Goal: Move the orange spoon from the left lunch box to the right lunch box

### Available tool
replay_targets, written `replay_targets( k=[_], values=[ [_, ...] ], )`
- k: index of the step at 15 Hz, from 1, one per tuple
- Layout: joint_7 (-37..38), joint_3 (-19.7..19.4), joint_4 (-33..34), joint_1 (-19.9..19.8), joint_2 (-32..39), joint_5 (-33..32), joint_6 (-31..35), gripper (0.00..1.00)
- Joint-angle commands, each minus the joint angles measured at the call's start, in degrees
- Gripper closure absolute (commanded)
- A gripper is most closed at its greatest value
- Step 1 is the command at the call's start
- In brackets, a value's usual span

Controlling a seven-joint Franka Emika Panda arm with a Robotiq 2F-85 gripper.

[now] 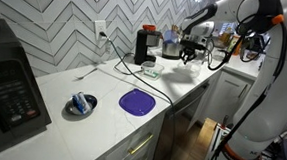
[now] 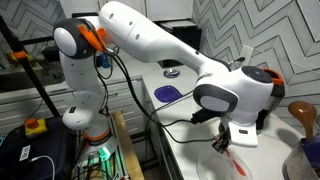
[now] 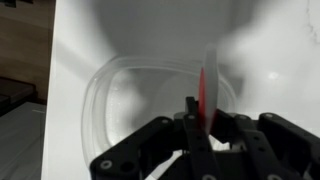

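My gripper (image 3: 200, 125) is shut on the orange spoon (image 3: 207, 85), which sticks out from between the jaws. In the wrist view a clear lunch box (image 3: 100, 95) lies on the white counter right under the spoon, apparently empty. In an exterior view the gripper (image 2: 228, 140) hangs over the counter with the spoon (image 2: 233, 160) pointing down and forward. In an exterior view the gripper (image 1: 190, 53) is at the far end of the counter near the appliances. I can make out a second lunch box near the coffee maker.
A purple plate (image 1: 136, 102) and a small bowl (image 1: 81, 105) with a blue item sit mid-counter. A black microwave (image 1: 7, 92) stands at one end, a black coffee maker (image 1: 146, 45) by the wall. A wooden spoon (image 2: 303, 112) stands near the gripper.
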Motion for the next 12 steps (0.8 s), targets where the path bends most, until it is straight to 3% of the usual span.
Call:
replay_targets(
  k=[1, 8, 9, 10, 12],
  values=[
    [-3.0, -0.27, 2.79, -0.35, 3.61, 2.04, 0.51, 0.98],
    [-9.9, 0.49, 4.43, -0.33, 5.43, 3.05, 1.74, 0.98],
    [-10.71, 0.66, 4.6, -0.35, 5.38, 3.29, 1.37, 0.87],
    [-11.19, 0.71, 4.65, -0.28, 5.12, 3.24, 1.08, 0.66],
    [-11.18, 0.58, 4.85, -0.17, 4.45, 2.65, -0.08, 0.53]
  ],
)
